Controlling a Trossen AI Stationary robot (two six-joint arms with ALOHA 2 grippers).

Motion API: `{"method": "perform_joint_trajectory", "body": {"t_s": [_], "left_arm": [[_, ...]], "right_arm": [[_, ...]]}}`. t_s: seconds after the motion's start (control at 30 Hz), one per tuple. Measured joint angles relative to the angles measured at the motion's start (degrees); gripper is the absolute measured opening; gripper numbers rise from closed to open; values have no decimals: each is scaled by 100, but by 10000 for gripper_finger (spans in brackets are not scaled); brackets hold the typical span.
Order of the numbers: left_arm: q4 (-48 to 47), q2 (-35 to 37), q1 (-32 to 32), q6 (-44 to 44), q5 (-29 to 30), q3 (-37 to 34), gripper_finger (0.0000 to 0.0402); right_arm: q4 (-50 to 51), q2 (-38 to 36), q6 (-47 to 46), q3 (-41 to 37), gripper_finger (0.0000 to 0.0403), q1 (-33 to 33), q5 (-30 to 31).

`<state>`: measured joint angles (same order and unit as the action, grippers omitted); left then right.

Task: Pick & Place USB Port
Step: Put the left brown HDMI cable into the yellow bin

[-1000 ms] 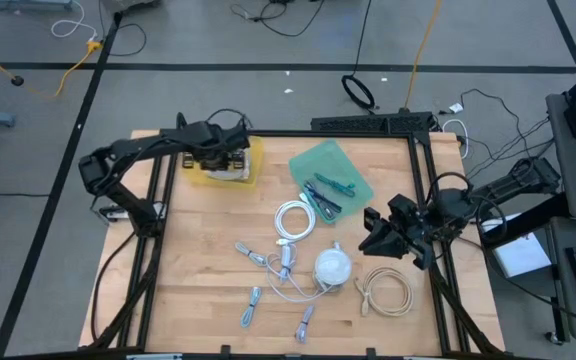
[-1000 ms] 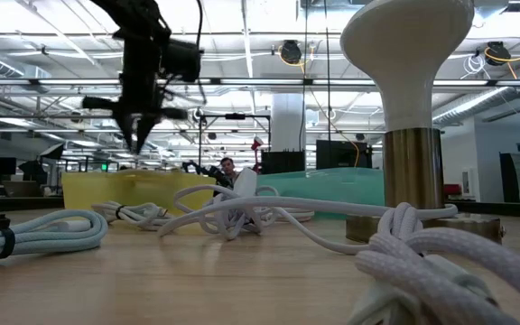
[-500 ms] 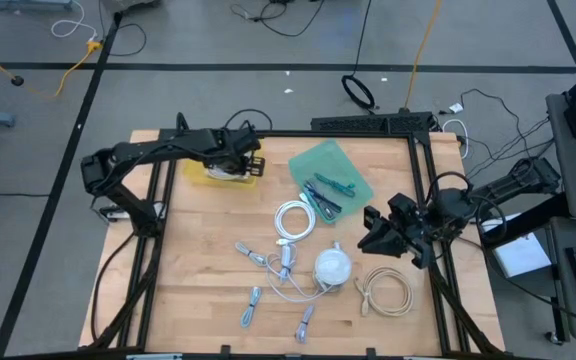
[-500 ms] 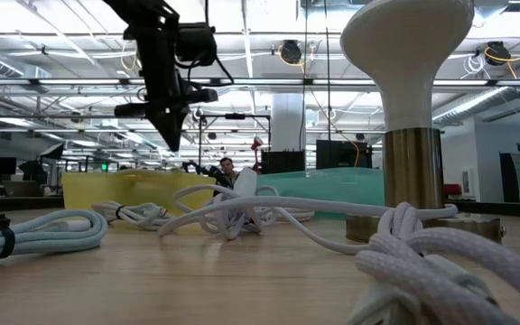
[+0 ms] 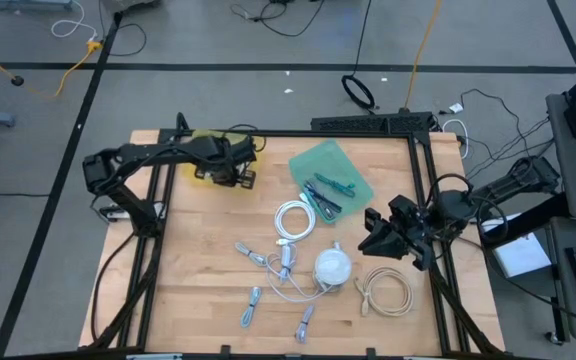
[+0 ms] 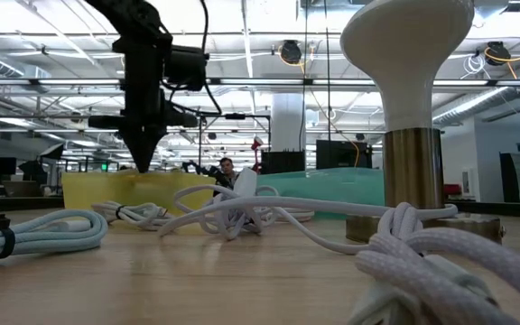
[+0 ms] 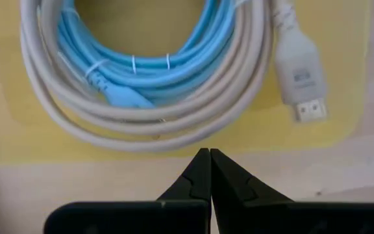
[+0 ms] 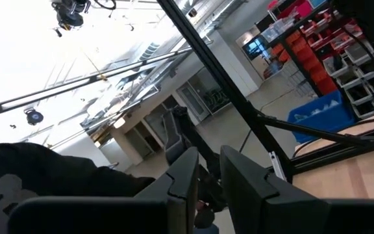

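A yellow tray (image 7: pixel 343 123) at the table's far left holds a coiled grey cable (image 7: pixel 141 133) with a flat plug (image 7: pixel 300 71), and a light-blue cable (image 7: pixel 167 71) inside the coil. My left gripper (image 7: pixel 204 153) is shut and points straight down just above the tray's edge (image 6: pixel 129 185), with nothing between its fingers; the high view shows the left gripper (image 5: pixel 233 170) over the tray (image 5: pixel 200 135). Several short light-blue USB cables (image 5: pixel 253 255) lie mid-table. My right gripper (image 5: pixel 373 240) waits raised at the right side, slightly open and empty in the right wrist view (image 8: pixel 210 166).
A green tray (image 5: pixel 353 185) with cables lies at the far middle. Nearby are a white cable coil (image 5: pixel 293 220), a white round-topped stand (image 5: pixel 333 267) and a beige coil (image 5: pixel 386 290). A black frame (image 5: pixel 373 125) borders the table.
My left gripper has swung a little toward the table's right, then back, and has sunk closer to the yellow tray, ending slightly nearer the near edge. Its wrist has rolled somewhat. The cables in the tray have stayed where they were.
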<state>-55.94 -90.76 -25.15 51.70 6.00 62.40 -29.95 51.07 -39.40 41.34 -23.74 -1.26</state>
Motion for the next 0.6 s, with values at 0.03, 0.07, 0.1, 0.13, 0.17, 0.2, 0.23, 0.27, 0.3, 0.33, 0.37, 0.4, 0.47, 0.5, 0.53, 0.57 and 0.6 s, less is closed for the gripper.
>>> {"method": "perform_joint_trajectory", "body": {"t_s": [0.03,0.07,0.1,0.13,0.17,0.2,0.23,0.27,0.3,0.33,0.37,0.4,0.47,0.5,0.53,0.57,0.6], "left_arm": [[30,21,23,38,27,-82,0],[53,39,30,41,26,-161,0],[103,37,31,38,27,-238,0],[174,39,41,27,50,-309,0],[242,45,67,26,122,-370,0],[302,44,103,29,231,-398,0],[316,39,143,59,370,-401,0],[323,36,183,108,488,-403,0],[349,33,203,137,573,-403,0],[392,29,208,137,614,-403,0],[430,26,206,135,623,-403,0],[469,24,200,129,624,-406,0],[530,21,197,114,649,-408,0],[569,17,197,122,670,-410,0],[603,17,197,137,688,-413,0],[616,17,191,158,710,-414,0],[622,13,175,189,737,-415,0]], "right_arm": [[-2,0,0,0,61,2,0],[-2,0,0,0,61,2,0],[-3,0,0,0,61,2,0],[-1,0,0,0,61,1,0],[-2,0,0,0,61,0,0],[-2,0,-2,0,61,2,0],[-2,0,-2,0,61,0,0],[-2,0,-8,0,61,0,0],[-4,0,-30,1,61,2,0],[-4,0,-36,2,61,-1,0],[-2,0,-40,2,61,2,0],[-9,0,-42,2,61,2,0],[-13,0,-43,2,61,0,0],[-17,0,-68,2,61,2,0],[-22,0,-85,2,61,1,0],[-22,0,-87,2,61,0,0],[-22,0,-87,2,61,1,0]]}}
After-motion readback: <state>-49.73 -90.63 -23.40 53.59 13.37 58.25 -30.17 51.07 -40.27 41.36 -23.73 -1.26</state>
